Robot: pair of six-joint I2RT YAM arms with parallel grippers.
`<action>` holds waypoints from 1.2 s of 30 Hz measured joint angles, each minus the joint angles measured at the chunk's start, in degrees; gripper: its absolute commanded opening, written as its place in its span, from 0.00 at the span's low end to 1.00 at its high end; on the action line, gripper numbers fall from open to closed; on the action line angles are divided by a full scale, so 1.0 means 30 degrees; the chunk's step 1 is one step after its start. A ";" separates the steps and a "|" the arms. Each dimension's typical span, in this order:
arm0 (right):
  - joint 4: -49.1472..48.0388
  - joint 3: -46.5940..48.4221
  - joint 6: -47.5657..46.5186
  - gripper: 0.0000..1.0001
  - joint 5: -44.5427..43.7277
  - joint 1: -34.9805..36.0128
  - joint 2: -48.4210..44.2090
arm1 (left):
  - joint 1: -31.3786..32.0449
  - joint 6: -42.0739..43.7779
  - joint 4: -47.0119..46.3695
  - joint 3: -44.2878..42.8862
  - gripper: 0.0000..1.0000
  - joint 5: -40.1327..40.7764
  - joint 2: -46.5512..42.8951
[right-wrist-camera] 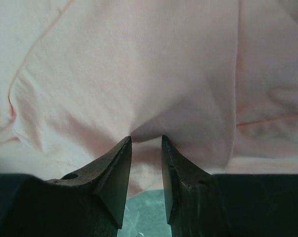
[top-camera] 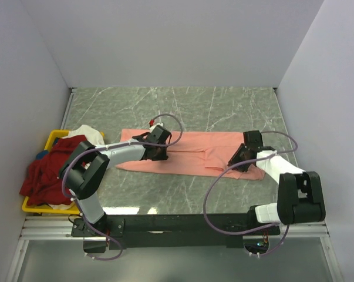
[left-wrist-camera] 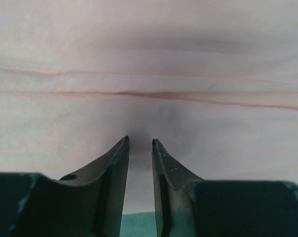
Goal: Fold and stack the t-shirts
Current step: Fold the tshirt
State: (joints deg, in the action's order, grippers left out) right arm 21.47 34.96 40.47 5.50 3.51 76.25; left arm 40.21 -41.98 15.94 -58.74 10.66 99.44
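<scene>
The left gripper point(left-wrist-camera: 140, 141) is drawn nearly closed, with only a thin slot left between its fingers. The pink shirt point(top-camera: 191, 151) lies flat beneath the tips, so no pinch on the cloth is judged yet. The right gripper point(right-wrist-camera: 146, 138) is set the same way, and creases fan out from its tips where a ridge of the same shirt lies beneath them, not yet nipped. One gripper is placed toward each end of the shirt, presumably so that the cloth can be raised evenly and carried over in one fold without sagging in the middle.

The shirt is laid as a long, narrow strip across the middle of the table point(top-camera: 194, 106), roughly parallel to the near edge, which suggests a lengthwise fold is in place and a crosswise one is due. At the left edge of the table, the dark red shirt point(top-camera: 44, 173) is heaped over the yellow bin point(top-camera: 41, 207). The white shirt point(top-camera: 83, 132) is bunched at the bin's far side, and both are judged unfolded.

How many layers lie under either gripper cannot be told. From above, the spots under both grippers are covered by the wrists, and each wrist view is filled by cloth save for a small patch of table. No neck label can be made out. The inside of the bin is hidden under the heap.
</scene>
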 measured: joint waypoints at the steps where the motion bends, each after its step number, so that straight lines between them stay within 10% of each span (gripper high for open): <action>1: 0.0321 0.0619 -0.0036 0.38 -0.0270 0.0000 0.0590 | -0.0044 -0.0131 -0.0058 0.0299 0.31 0.0058 0.0000; 23: 0.4452 1.2233 -0.2914 0.37 -0.3934 0.0291 1.0571 | 0.0080 -0.3300 -0.2718 0.4459 0.27 -0.0860 -0.2732; 36: 0.8714 2.5084 -0.4911 0.37 -0.4546 0.2594 1.8578 | 0.5923 -0.8327 -0.3220 0.4823 0.29 -0.1144 -0.2841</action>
State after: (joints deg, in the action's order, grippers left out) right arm 47.62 110.21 25.74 -8.14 11.29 131.98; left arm 57.98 -66.96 6.28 -44.27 7.22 90.91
